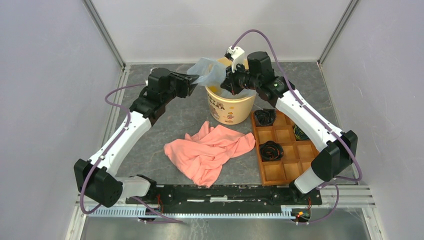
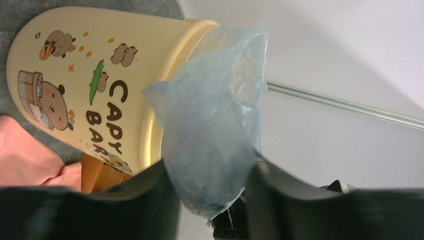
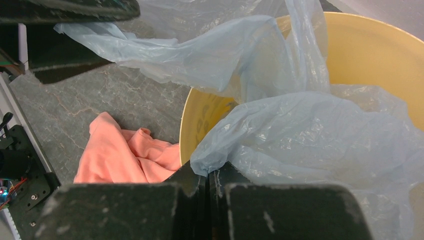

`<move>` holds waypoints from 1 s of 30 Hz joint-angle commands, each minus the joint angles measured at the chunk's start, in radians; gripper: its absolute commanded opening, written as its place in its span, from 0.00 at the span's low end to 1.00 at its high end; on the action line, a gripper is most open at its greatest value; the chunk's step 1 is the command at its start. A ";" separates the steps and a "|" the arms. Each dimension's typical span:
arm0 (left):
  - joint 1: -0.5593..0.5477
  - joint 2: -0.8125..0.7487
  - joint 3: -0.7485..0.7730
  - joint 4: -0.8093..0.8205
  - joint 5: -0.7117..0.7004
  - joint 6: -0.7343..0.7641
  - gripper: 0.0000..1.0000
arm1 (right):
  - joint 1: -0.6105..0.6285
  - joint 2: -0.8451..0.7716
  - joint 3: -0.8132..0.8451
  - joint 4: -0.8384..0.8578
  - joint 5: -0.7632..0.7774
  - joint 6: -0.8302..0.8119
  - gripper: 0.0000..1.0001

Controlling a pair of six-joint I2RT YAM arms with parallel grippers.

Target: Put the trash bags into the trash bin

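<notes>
Above the trash bin (image 1: 231, 107), left gripper (image 2: 210, 172) closes on the trash bag and right gripper (image 3: 207, 172) pinches it — bin floor hidden.

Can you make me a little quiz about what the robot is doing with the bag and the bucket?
1. True or false: the pink cloth lies inside the trash bin.
2. Who grips the pale blue trash bag? A: the left arm only. B: the right arm only. C: both arms.
3. Fill in: the black rolls sit in the ____.

Key: 1 false, it lies in front of the bin. 2 B, only the right fingers pinch it, the left fingers are still closing. 3 wooden tray.
</notes>
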 commanded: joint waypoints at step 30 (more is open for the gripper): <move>0.066 -0.159 -0.056 -0.075 0.512 1.212 0.02 | -0.207 -0.234 0.069 -0.280 0.291 -0.258 0.98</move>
